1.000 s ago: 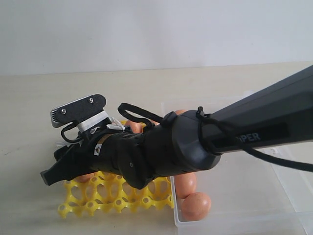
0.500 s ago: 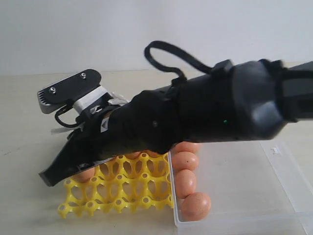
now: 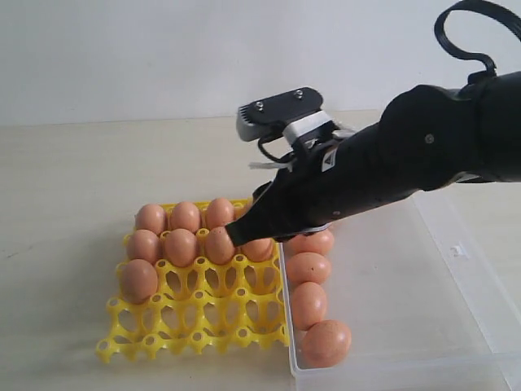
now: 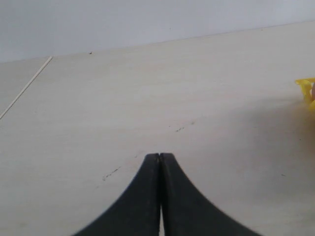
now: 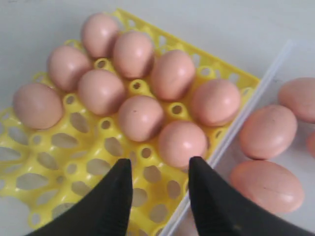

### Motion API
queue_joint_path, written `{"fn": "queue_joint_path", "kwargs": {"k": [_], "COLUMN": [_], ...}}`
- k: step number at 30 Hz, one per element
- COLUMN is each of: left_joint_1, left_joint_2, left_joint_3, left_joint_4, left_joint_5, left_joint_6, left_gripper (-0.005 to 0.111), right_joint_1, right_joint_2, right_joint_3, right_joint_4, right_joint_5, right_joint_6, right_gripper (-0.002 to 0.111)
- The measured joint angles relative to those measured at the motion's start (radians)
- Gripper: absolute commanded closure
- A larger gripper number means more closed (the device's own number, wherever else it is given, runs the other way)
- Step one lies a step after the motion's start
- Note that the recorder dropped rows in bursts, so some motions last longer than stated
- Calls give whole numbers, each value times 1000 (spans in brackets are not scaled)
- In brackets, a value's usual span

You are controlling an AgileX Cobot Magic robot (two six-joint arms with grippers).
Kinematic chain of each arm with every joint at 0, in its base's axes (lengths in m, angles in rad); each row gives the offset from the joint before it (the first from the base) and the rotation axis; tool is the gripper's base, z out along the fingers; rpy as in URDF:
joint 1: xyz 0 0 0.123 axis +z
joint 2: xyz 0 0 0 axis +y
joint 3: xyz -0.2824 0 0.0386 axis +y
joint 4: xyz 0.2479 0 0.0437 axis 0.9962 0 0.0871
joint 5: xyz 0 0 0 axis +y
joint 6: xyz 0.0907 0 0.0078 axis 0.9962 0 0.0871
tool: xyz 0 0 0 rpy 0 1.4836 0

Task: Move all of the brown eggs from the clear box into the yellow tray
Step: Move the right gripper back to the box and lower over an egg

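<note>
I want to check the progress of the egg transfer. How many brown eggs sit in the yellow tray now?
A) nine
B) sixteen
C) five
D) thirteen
A: the right wrist view shows nine brown eggs in the yellow tray, two full rows of four and one more egg in the next row.
</note>
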Motion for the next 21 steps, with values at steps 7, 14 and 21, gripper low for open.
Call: {"fn": "queue_joint_path", "kwargs": {"k": [7,14,21], "left_joint_1": [0,0,0], "left_joint_2": [0,0,0], "left_joint_3": [0,0,0], "left_joint_4": [0,0,0], "left_joint_5": [0,0,0], "left_joint_6": [0,0,0], "left_gripper": [107,107,107], "right_joint_1": [-124,-247,-290], "right_joint_2": [59,182,278], "right_joint_3": [-56,-139,-176], "right_joint_4": [-4,-8,-4], "right_joint_5": [24,30,31], "right_joint_6": [81,254,374], "right_gripper": [55,55,55]}}
